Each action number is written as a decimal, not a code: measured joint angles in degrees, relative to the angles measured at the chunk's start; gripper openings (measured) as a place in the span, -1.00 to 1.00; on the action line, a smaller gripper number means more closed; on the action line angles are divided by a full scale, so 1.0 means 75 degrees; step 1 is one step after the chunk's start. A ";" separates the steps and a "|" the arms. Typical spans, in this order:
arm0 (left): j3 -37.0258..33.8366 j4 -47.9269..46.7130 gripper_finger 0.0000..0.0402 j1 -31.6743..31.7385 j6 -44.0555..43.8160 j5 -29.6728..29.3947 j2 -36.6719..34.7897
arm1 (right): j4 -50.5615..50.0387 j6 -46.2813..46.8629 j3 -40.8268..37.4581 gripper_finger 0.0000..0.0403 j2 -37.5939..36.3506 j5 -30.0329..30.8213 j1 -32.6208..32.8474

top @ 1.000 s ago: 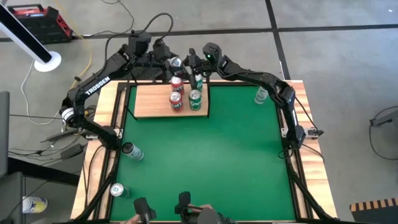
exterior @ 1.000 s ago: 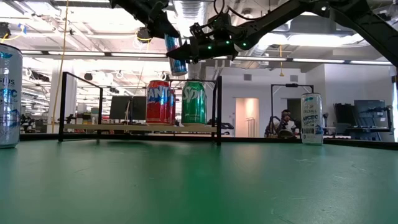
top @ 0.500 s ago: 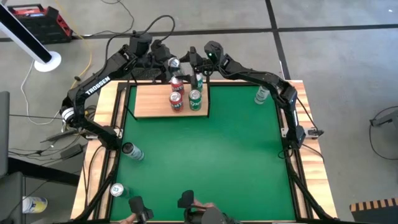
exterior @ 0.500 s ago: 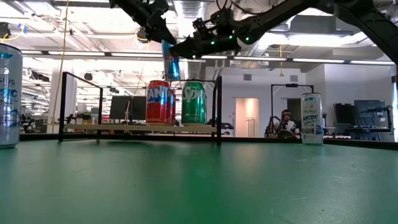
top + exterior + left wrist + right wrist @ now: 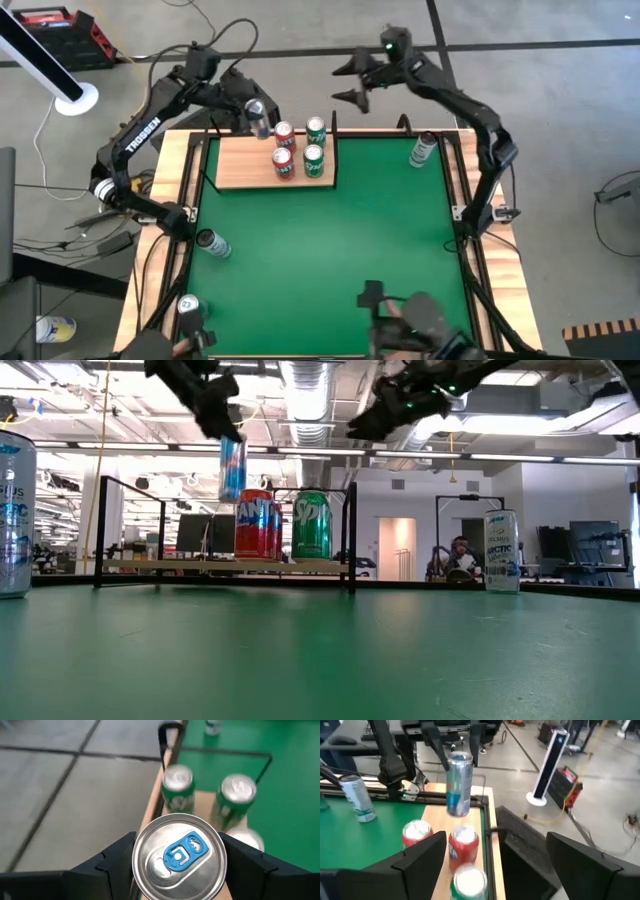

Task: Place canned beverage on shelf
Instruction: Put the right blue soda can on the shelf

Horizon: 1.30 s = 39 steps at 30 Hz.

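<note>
My left gripper point(image 5: 252, 110) is shut on a silver and blue can point(image 5: 259, 119), held in the air over the far left part of the shelf point(image 5: 235, 168), a light-wood board with thin black uprights. The can also shows in the low view point(image 5: 231, 468) and from above in the left wrist view point(image 5: 179, 856). Two red cans point(image 5: 283, 148) and two green cans point(image 5: 315, 143) stand on the shelf. My right gripper point(image 5: 350, 82) is open and empty, raised beyond the table's far edge. My left gripper pinches the can's upper end point(image 5: 140, 851) between its two fingers, one on each opposite side just below the rim. The fingers point(image 5: 442, 753) come from above, pointing down. The can hangs about upright below them, clear of the shelf board.
A pale can point(image 5: 421, 150) stands at the table's far right. One can point(image 5: 212, 242) stands at the left edge and another point(image 5: 187, 305) stands at the near left corner. A person's hands point(image 5: 425, 318) move at the near edge. The green middle of the table is open.
My left gripper has carried the can toward the table's left edge and a little down; the can, tilted before, now hangs about upright over the shelf's far left. My right gripper has drawn away from the can, up and toward the far right.
</note>
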 joint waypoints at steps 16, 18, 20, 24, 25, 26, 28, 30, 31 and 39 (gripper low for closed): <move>-0.1821 0.1411 0.13 0.0501 0.0737 0.0311 0.0046 | 0.0901 0.0086 -0.1841 0.81 -0.0886 -0.0188 -0.0506; -0.2012 0.1493 0.13 0.0501 0.0738 0.0298 0.0048 | 0.1002 0.0131 -0.1841 0.81 -0.0889 -0.0188 -0.0495; -0.2235 0.1704 0.13 0.0501 0.0740 0.0231 0.0048 | 0.1006 0.0146 -0.1841 0.81 -0.0889 -0.0184 -0.0439; -0.2693 0.2231 0.13 0.0501 0.0734 0.0221 0.0048 | 0.1023 0.0234 -0.1841 0.81 -0.0889 -0.0162 -0.0352; -0.2771 0.2322 0.13 0.0501 0.0732 0.0220 0.0051 | 0.1026 0.0263 -0.1841 0.81 -0.0889 -0.0159 -0.0348; -0.2832 0.2397 0.13 0.0501 0.0731 0.0226 0.0051 | 0.1023 0.0272 -0.1841 0.81 -0.0889 -0.0159 -0.0341; -0.2925 0.2504 0.13 0.0501 0.0744 0.0250 0.0051 | 0.1028 0.0286 -0.1841 0.81 -0.0889 -0.0153 -0.0335; -0.3023 0.2514 0.13 0.0501 0.0743 0.0318 0.0051 | 0.1042 0.0339 -0.1841 0.82 -0.0889 -0.0144 -0.0341; -0.3077 0.2511 0.13 0.0501 0.0740 0.0333 0.0051 | 0.1063 0.0376 -0.1841 0.82 -0.0889 -0.0141 -0.0344; -0.3187 0.2623 0.13 0.0501 0.0804 0.0301 0.0051 | 0.1251 0.0551 -0.1841 0.82 -0.0889 -0.0135 -0.0344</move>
